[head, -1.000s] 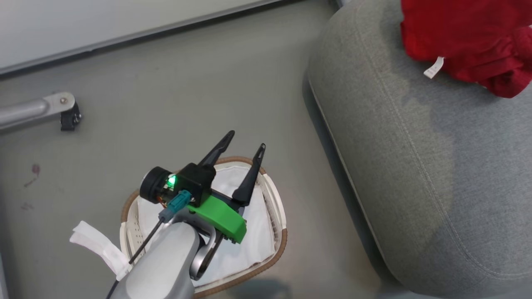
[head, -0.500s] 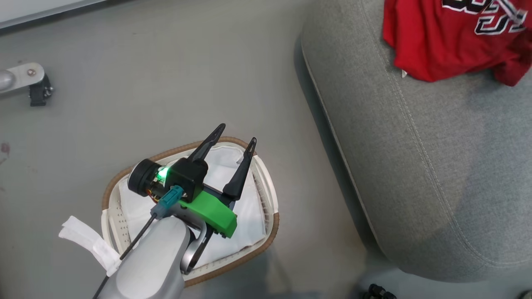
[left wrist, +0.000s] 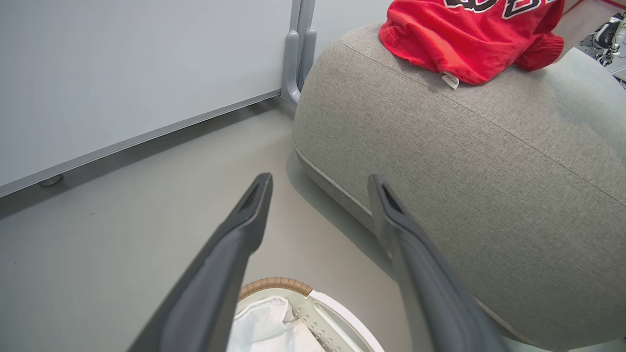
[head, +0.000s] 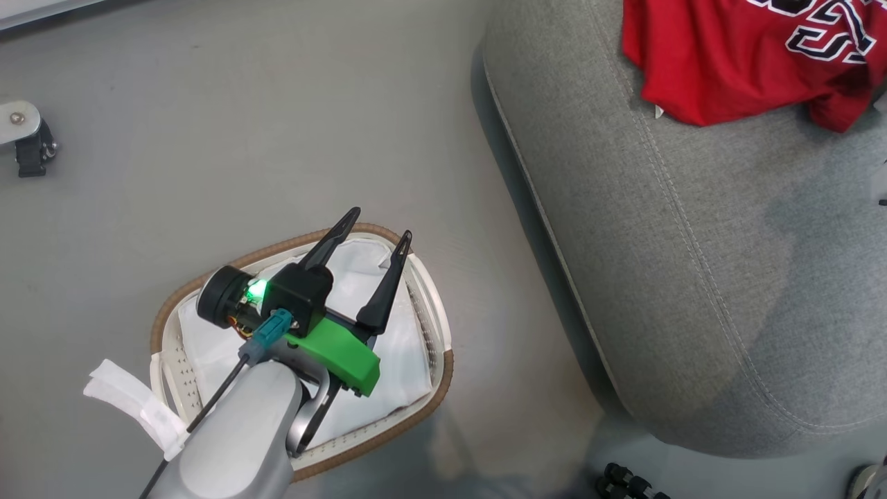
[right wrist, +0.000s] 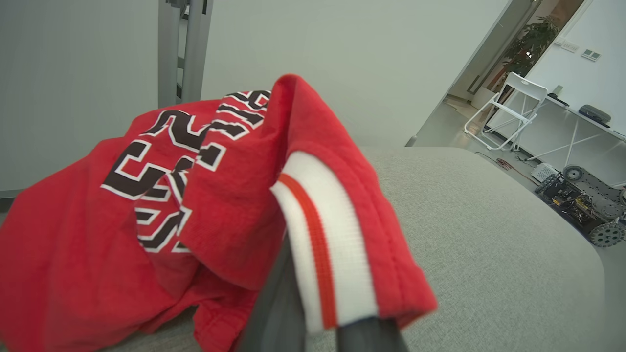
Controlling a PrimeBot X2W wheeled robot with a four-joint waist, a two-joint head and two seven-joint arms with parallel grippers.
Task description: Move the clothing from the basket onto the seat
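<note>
The red jersey [head: 714, 62] with black white-edged lettering lies bunched on the back of the grey seat [head: 693, 242]. In the right wrist view, my right gripper [right wrist: 323, 313] is shut on the jersey [right wrist: 205, 205], and its white red-striped trim [right wrist: 318, 234] drapes over the fingers. I cannot tell a second red piece apart from it. My left gripper [head: 380, 224] hangs open and holding nothing over the white basket [head: 298, 239], which shows a brown rim and its white liner [head: 402, 353]. In the left wrist view, the left gripper [left wrist: 320, 182] points past the basket rim [left wrist: 274, 282] toward the seat [left wrist: 464, 161] and jersey [left wrist: 464, 44].
The basket stands on grey floor left of the seat. A white fabric strip [head: 132, 409] hangs off my left arm's cable. A metal leg with a caster [head: 24, 142] is at far left, and dark wheels [head: 624, 482] sit below the seat. A wall and metal post [left wrist: 298, 58] lie behind.
The head camera has shifted, sliding the scene left and up. The jersey went from a tight bundle to a spread shape with its lettering showing. The left gripper stays open over the basket.
</note>
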